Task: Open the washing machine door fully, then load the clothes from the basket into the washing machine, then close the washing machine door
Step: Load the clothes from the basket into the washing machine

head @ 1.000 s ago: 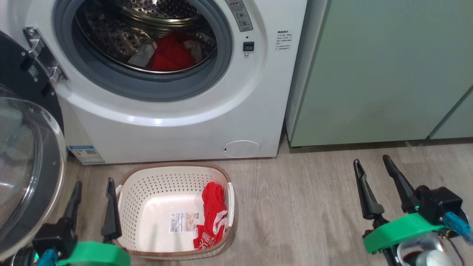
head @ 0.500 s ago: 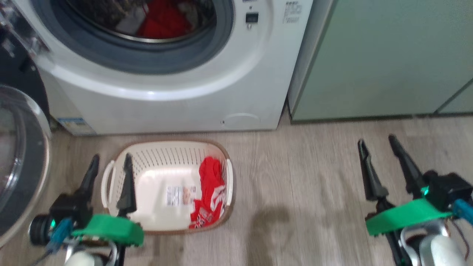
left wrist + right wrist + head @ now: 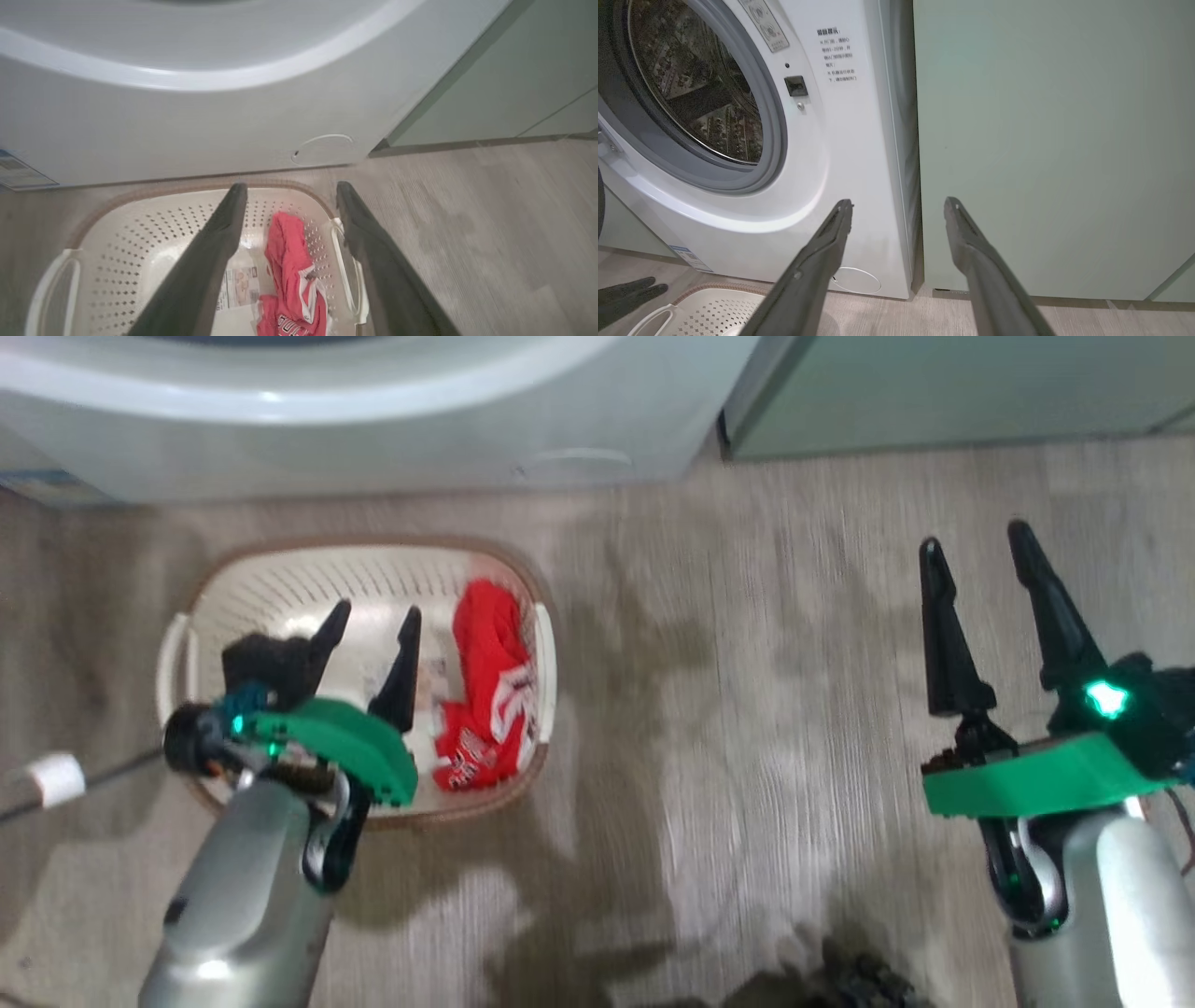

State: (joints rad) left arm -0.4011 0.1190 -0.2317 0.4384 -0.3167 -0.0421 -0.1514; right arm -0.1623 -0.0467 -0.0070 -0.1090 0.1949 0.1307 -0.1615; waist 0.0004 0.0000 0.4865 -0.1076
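1 washer (image 3: 373,439), 1 basket (image 3: 280,586) w/ 1 clothes heap (image 3: 487,677)

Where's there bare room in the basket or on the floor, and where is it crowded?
Free: inside the basket, from its left wall to the paper label; and the wooden floor between the basket and the right gripper. Crowded: the basket's right side, where the red clothes lie piled against the wall.

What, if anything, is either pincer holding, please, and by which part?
Nothing. The left pincer hangs open above the basket and its red clothes; the right pincer is open and empty.
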